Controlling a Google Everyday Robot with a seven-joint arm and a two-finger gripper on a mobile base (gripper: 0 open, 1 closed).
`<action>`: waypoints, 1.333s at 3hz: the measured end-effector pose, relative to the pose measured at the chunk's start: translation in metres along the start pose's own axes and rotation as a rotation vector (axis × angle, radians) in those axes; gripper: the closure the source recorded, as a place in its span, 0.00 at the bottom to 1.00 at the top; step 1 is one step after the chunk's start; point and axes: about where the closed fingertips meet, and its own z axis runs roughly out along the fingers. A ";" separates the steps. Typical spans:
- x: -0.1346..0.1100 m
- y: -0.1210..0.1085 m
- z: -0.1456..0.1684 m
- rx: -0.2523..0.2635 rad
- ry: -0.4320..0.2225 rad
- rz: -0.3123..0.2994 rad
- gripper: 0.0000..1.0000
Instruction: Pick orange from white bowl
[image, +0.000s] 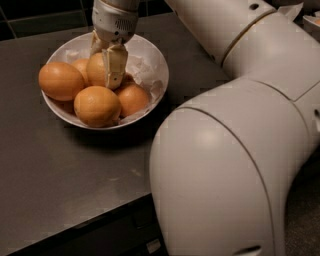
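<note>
The white bowl (161, 75) sits on the dark counter at the upper left, lined with crumpled white paper, and holds several orange fruits. The dull golden orange (95, 71) lies in the middle of the bowl toward the back. My gripper (103, 69) reaches down into the bowl from above. Its fingers stand on either side of this orange, the near fingertip (114, 70) pressed against its right side, closing on it. The orange still rests among the other fruits.
A deeper-orange oval fruit (61, 81) lies at the bowl's left, another fruit (97, 106) in front, one (132, 98) at the right. My large white arm (235, 150) fills the right side. The counter's front edge (75, 225) runs along the bottom left.
</note>
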 end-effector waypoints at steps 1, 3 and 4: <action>0.000 0.000 0.000 0.000 0.000 0.000 1.00; 0.000 0.013 -0.020 0.114 0.020 0.022 1.00; -0.017 0.032 -0.052 0.274 0.047 0.019 1.00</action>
